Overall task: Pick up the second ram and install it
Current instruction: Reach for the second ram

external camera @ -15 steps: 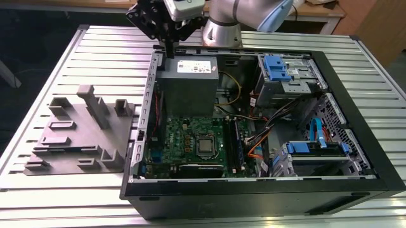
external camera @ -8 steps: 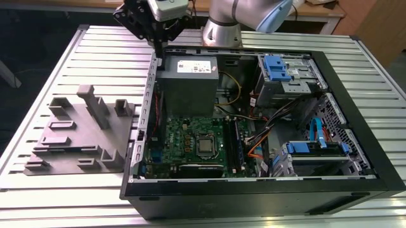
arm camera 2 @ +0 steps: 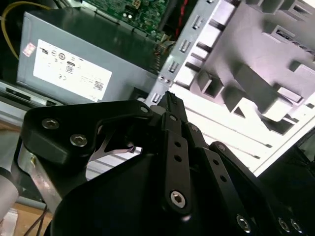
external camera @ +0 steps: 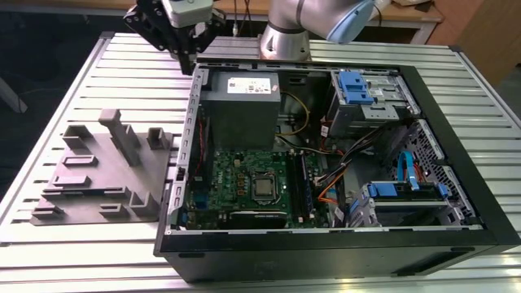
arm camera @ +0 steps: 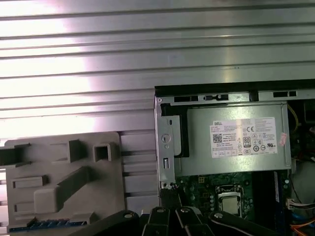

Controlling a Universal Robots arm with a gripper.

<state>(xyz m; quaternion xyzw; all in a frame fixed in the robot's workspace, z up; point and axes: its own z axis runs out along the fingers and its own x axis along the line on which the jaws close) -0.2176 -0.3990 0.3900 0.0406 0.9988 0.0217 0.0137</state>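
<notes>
The ram [arm camera: 44, 226] is seen in the holder [arm camera: 59, 177], not yet picked up, and the gripper [arm camera 2: 169, 101] is held closed and empty above the case [arm camera: 206, 90].

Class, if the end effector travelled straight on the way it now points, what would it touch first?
Most likely the case wall beside the power supply. In the second wrist view the end effector points at that wall's edge, though depth is unclear.
</notes>
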